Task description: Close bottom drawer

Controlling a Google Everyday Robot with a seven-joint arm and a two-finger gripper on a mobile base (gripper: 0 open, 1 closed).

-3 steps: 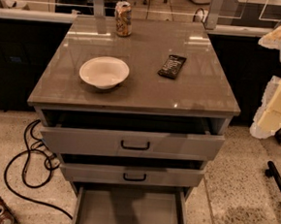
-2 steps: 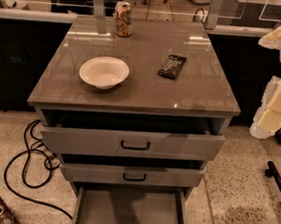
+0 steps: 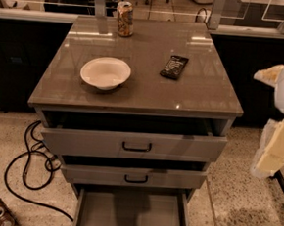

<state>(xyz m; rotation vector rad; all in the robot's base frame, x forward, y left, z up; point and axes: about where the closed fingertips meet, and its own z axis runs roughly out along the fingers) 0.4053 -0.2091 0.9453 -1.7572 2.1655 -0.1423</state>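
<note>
Bottom drawer out; gripper off to the right.
The gripper (image 3: 273, 145), a pale blocky mass, hangs at the right edge beside the cabinet (image 3: 133, 97); it is open. The bottom drawer (image 3: 129, 214), grey flat-floored sheet metal, stands pulled far out, below and left of the gripper, apart from it.

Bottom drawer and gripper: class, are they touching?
Apart. The camera view shows the gripper at the right edge, above and right of the pulled-out bottom drawer, with floor showing between them.
</note>
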